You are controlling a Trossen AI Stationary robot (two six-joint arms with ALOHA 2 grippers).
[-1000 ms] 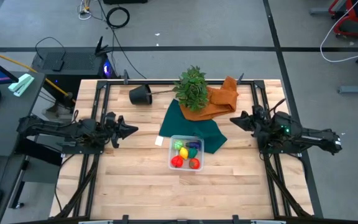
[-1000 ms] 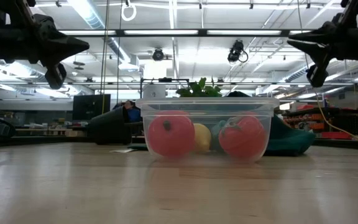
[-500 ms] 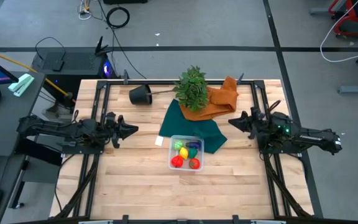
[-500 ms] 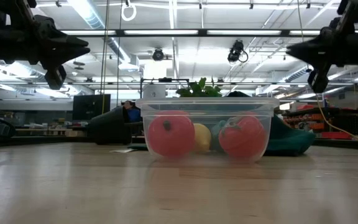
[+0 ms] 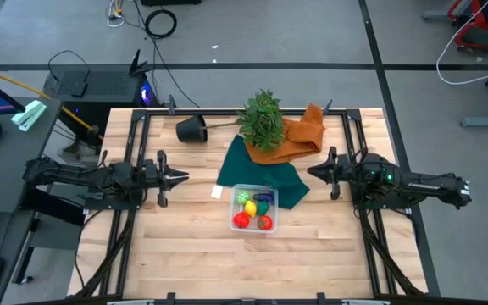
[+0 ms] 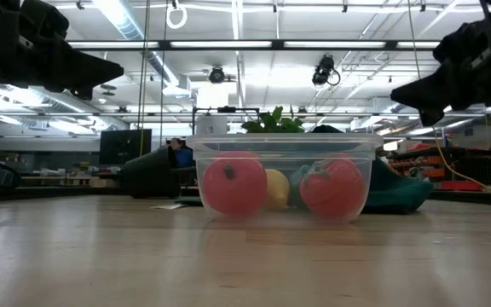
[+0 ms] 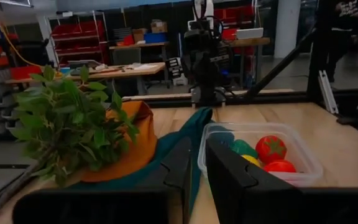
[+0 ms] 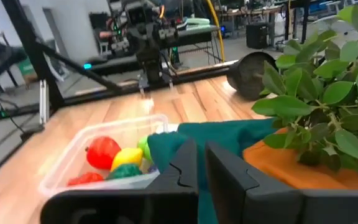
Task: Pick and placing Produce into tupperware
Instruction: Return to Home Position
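Observation:
The clear tupperware (image 5: 268,191) stands by its base on the wooden table's middle, at the near edge of a dark green cloth (image 5: 252,165). Inside it lies the produce: two red pieces (image 6: 233,186) (image 6: 335,188), a yellow one (image 5: 250,207), two green ones and a blue-purple one. My left gripper (image 5: 185,176) hovers level to the tupperware's left, well above the table, slightly open and holding nothing; its own wrist view shows only a thin slit (image 7: 199,171). My right gripper (image 5: 310,172) hovers level to the tupperware's right, shut and holding nothing (image 8: 201,167).
A potted plant lies tipped at the back, its black pot (image 5: 191,129) to the left and its leaves (image 5: 263,119) over an orange cloth (image 5: 302,134). A small white block (image 5: 217,192) sits beside the tupperware. Bare wood (image 5: 252,263) fills the table's near half.
Both grippers have rolled about their own pointing lines while staying on either side of the tupperware, and the right one has sunk a little. The tupperware and the produce have kept still.

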